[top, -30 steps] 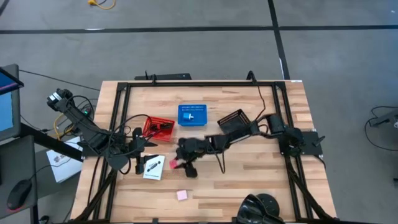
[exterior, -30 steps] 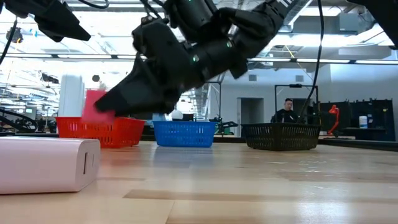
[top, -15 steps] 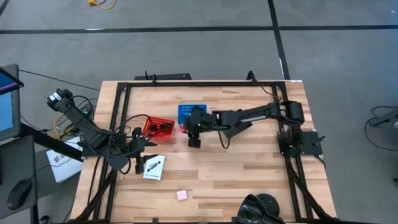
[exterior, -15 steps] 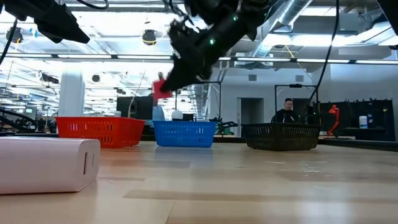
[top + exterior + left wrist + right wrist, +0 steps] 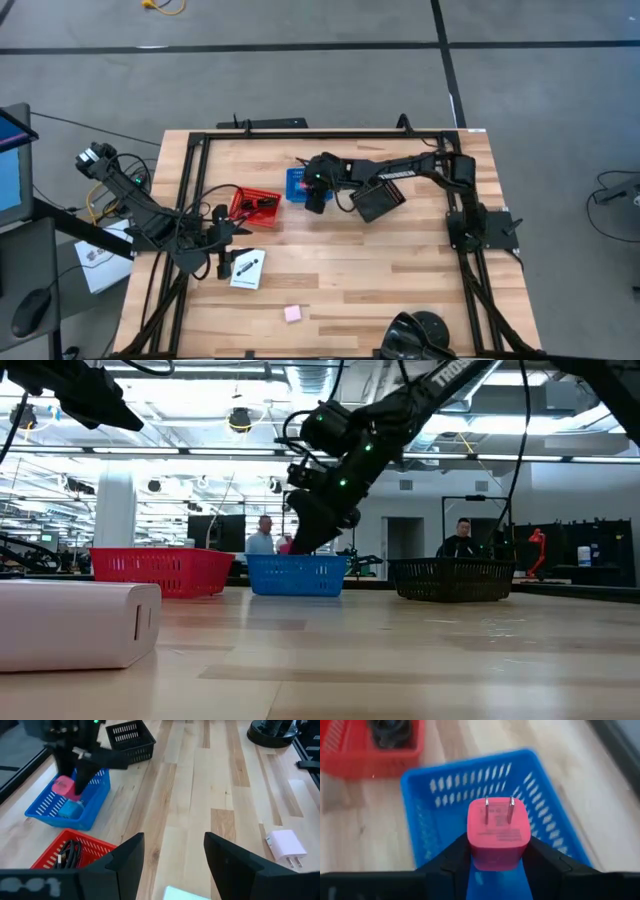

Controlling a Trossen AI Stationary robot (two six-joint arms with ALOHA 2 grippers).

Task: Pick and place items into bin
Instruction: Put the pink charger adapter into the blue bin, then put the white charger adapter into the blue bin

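The right gripper [image 5: 316,196] is hanging over the blue basket [image 5: 297,189], its fingers [image 5: 459,851] closing on a pink cube [image 5: 498,834] with two metal prongs pointing away from the wrist; the cube is sitting between the pads, above the basket's open mesh floor and not touching it. In the left wrist view the same cube [image 5: 64,786] is showing just above a blue cube [image 5: 70,810] that is lying inside the basket. The left gripper [image 5: 222,243] is held well above the table near the front-left, fingers [image 5: 131,857] standing apart with nothing between them. A white card packet [image 5: 246,269] with a black pen-like shape is lying on the wood just beside it. The red basket [image 5: 262,212] is sitting left of the blue one, holding a black cord [image 5: 71,854]. A second pink cube [image 5: 292,313] is lying alone near the table's front edge, well apart from both grippers. The black basket [image 5: 378,200] is standing right of the blue one, partly under the right arm.
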